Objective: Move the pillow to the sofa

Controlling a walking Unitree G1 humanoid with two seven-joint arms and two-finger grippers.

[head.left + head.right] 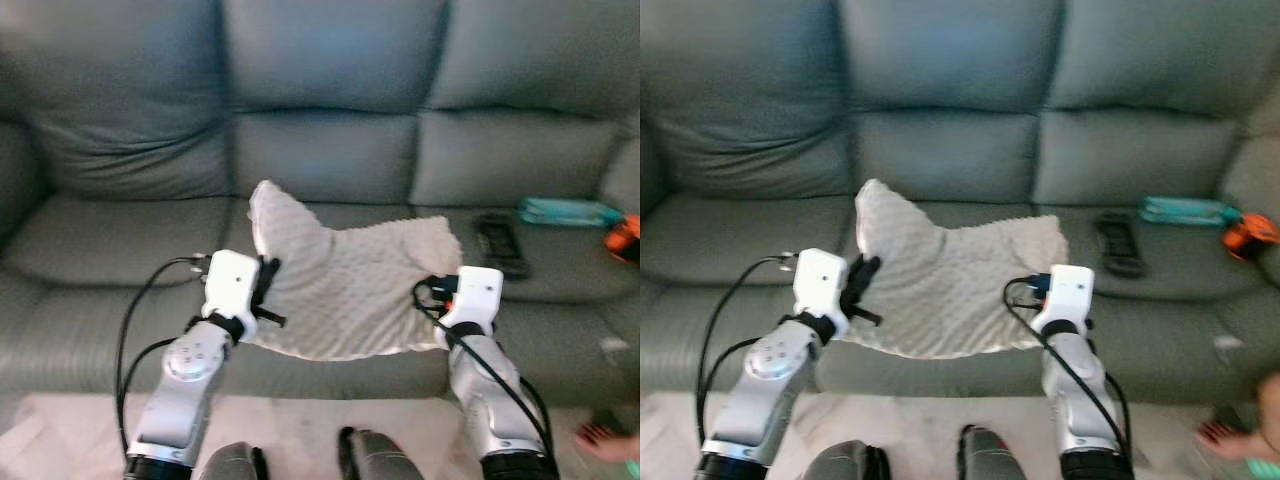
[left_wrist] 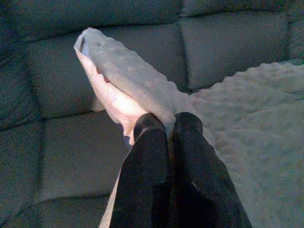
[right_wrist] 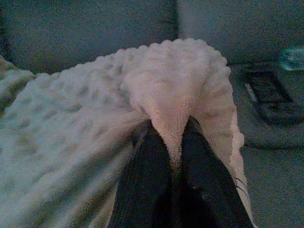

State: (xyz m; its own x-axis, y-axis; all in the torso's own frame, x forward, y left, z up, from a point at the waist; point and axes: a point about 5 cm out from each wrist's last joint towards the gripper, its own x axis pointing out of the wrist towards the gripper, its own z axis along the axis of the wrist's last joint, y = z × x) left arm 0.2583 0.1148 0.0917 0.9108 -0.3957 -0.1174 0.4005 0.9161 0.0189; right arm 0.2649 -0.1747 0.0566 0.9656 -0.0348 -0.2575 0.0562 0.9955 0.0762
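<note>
A cream bobbled pillow (image 1: 345,285) hangs slack between my two grippers, just above the front of the grey sofa's (image 1: 330,120) middle seat. My left gripper (image 1: 268,290) is shut on the pillow's left edge; in the left wrist view its fingers (image 2: 147,142) pinch the fabric (image 2: 133,80). At the pillow's right corner my right gripper (image 1: 445,290) is shut on the fabric, and the right wrist view has its fingers (image 3: 154,147) clamped around a fold (image 3: 173,95).
A black remote (image 1: 500,243), a teal object (image 1: 567,211) and an orange item (image 1: 625,238) lie on the right seat. The left seat (image 1: 110,240) is bare. A person's foot (image 1: 605,440) is on the pale floor at lower right.
</note>
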